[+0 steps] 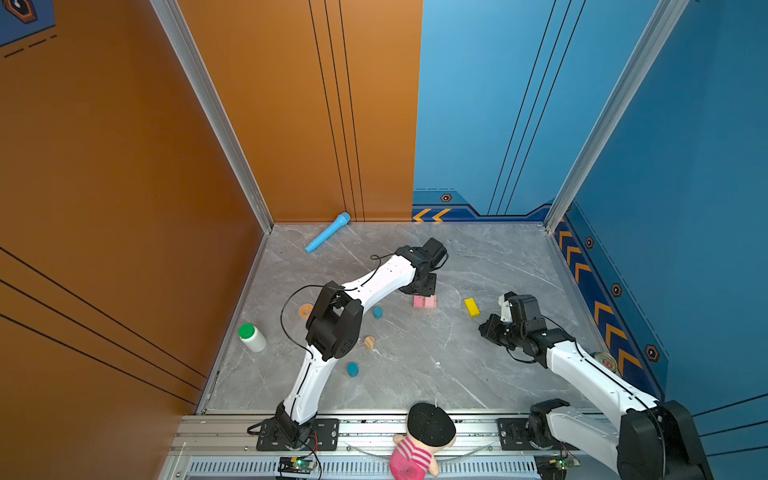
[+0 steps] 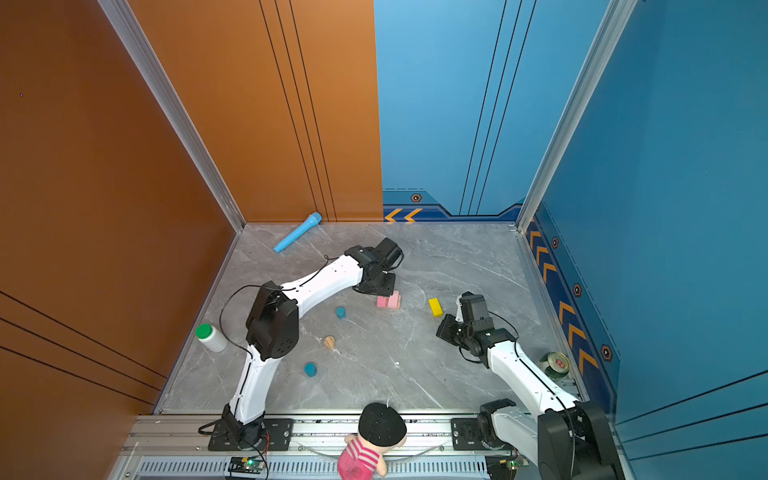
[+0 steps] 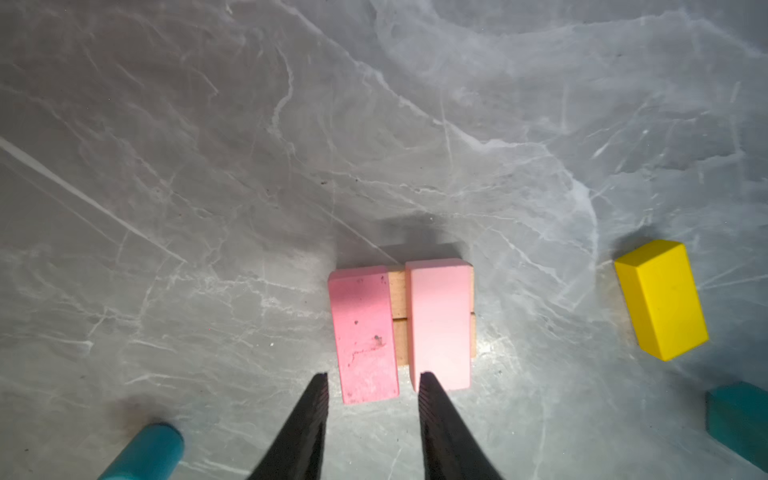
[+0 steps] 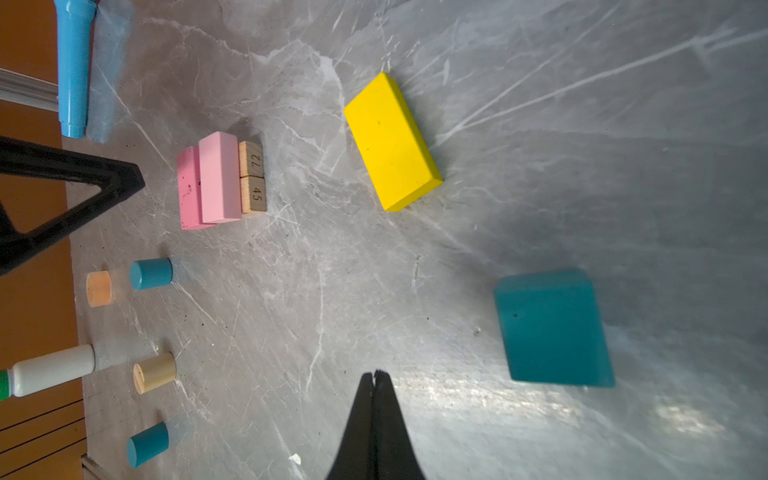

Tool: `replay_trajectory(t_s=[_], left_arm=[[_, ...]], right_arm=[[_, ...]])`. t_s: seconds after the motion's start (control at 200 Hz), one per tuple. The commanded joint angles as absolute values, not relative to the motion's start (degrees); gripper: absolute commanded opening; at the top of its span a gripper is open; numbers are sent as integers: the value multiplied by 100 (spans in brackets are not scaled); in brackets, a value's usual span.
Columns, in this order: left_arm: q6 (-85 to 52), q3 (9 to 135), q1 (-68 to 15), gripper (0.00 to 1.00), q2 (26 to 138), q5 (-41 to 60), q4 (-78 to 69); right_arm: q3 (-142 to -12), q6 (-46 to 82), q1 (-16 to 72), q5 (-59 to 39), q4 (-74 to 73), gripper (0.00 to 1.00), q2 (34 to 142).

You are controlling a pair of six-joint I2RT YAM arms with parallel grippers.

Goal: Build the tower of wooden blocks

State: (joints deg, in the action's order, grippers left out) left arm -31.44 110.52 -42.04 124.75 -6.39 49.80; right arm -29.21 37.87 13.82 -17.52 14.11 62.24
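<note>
The tower (image 1: 425, 301) is 2 pink bars lying side by side across 2 tan bars (image 4: 252, 176), low on the grey counter (image 1: 436, 365). Whether the darker pink bar (image 3: 365, 332) sits flat on them I cannot tell. The left jaws hang at the tower's far side, part open and gripping nothing. In the left wrist view their tips stand on either side of the darker pink bar's end. The yellow bar (image 1: 471, 307) lies flat to the right of the tower, near it but apart. The teal cube (image 4: 552, 328) sits farther from the tower than the yellow bar. Near the cube, the right jaws are pressed fully together and empty, over bare counter. Left of the tower a blue cylinder (image 1: 377, 312) rests fairly near. A tan cylinder (image 1: 369, 342) and a second blue cylinder (image 1: 352, 369) lie farther off, toward the front edge.
</note>
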Motion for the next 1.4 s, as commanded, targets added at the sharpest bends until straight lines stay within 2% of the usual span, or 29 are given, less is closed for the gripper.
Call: replay_trajectory(t_s=[0.0, 0.205, 0.34, 0.511, 0.671, 0.936, 1.392], left_arm=[[-2894, 10912, -4176, 38, 12073, -713, 5125], [-2469, 10308, -3929, 33, 11544, -174, 4703], [-2352, 9702, -3663, 30, 11298, 296, 4196], [-2314, 9124, -3388, 30, 11251, 1040, 3452], [-2147, 9088, -3434, 33, 11432, 1168, 3353], [-2224, 9061, -3323, 35, 11762, 1458, 3120], [-2342, 9130, -3248, 33, 12079, 1573, 3120]], right_arm=[[-3216, 3762, 1523, -1485, 1629, 5, 6186], [-3728, 3735, 1800, -1407, 1663, 6, 6644], [-4149, 3679, 1988, -1367, 1622, 12, 7136], [-4674, 3613, 2156, -1433, 1446, 29, 7852], [-5205, 3533, 2297, -1558, 1362, 42, 8451], [-5830, 3501, 2407, -1750, 1284, 41, 9276], [-6413, 3494, 2470, -1991, 1255, 39, 10086]])
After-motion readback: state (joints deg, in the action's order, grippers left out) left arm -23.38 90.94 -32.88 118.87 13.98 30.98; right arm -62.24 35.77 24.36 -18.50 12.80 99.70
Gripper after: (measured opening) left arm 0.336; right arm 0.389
